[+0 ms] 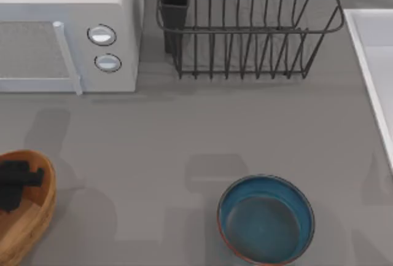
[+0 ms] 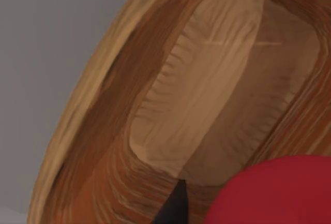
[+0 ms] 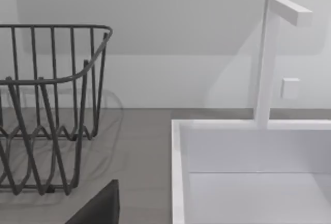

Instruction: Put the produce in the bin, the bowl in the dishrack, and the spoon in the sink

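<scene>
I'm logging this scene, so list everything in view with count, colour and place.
Bin: one, light-brown wood, table's near left edge.
Produce: one, bright red, above the bin's hollow in the left wrist view.
Bowl: one, glossy blue with reddish-brown rim, near centre-right of the table.
Dishrack: one, dark wire with a black utensil cup, far centre.
Sink: one, pale white, right edge, with a white faucet.
Microwave: one, white with two round knobs, far left.
Table: one, grey.
Left gripper: one, black, over the bin.

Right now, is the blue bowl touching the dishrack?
Apart. The top view shows bare table between the blue bowl and the dishrack.
</scene>
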